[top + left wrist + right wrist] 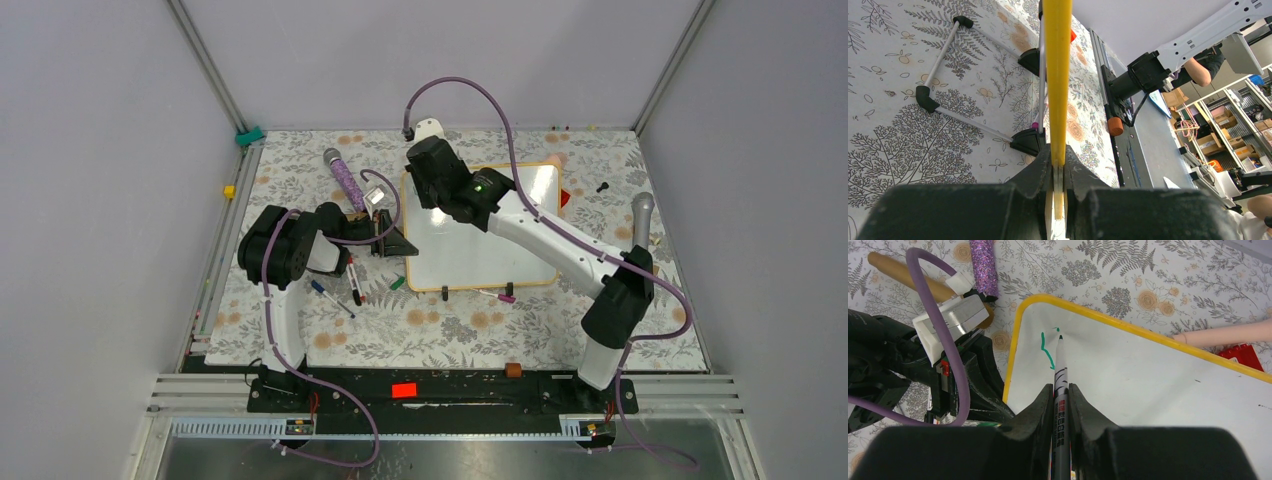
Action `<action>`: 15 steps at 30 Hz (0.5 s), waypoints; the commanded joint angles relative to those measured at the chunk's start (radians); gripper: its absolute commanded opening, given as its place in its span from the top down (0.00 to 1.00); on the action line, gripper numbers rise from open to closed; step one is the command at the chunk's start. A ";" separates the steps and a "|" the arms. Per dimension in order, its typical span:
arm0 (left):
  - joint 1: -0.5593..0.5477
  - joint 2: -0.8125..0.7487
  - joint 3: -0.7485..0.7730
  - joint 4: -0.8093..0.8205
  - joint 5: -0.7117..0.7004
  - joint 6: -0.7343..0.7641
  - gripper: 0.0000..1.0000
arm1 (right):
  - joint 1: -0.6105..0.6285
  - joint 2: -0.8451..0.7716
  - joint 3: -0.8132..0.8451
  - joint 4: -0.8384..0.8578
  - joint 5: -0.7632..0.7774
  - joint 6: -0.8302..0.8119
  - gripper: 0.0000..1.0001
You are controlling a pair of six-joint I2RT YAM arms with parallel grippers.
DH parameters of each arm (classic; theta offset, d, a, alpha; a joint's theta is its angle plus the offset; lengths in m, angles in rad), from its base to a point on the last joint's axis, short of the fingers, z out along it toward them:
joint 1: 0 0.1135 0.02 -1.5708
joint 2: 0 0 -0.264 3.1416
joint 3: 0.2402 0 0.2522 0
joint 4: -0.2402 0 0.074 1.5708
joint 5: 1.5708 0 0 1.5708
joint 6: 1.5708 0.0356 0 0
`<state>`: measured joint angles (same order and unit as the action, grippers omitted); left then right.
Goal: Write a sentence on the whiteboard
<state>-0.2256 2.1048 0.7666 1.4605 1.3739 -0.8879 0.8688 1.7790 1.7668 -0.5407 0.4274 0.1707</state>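
— Where's the board?

— I see the whiteboard [520,250] mid-table on the flowered cloth [450,330]. My left gripper [1058,172] sits at its 9 o'clock edge, jaws pinched tight on the yellow frame.

— And your right?

— My right gripper [1061,390] hangs over the board's 11 o'clock corner, clamped on a marker [1059,360]. Its nib is down at the white surface, but I can't tell if it's touching.

— Any writing?

— Of the sentence, two green strokes [1046,352], a long one left of the nib and a short one right at its tip.
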 commanded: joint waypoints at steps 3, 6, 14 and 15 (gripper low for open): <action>0.005 0.002 -0.001 0.016 0.119 -0.009 1.00 | 0.009 0.014 0.059 0.009 0.034 -0.015 1.00; 0.004 0.003 -0.001 0.017 0.119 -0.009 1.00 | 0.009 0.024 0.067 0.008 0.035 -0.014 1.00; 0.004 0.003 -0.001 0.017 0.122 -0.009 1.00 | 0.009 0.038 0.080 0.001 0.053 -0.020 1.00; 0.004 0.005 -0.001 0.017 0.121 -0.009 1.00 | 0.008 0.039 0.080 -0.002 0.057 -0.021 1.00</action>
<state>-0.2256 2.1048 0.7666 1.4605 1.3743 -0.8879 0.8688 1.8114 1.8023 -0.5415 0.4374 0.1638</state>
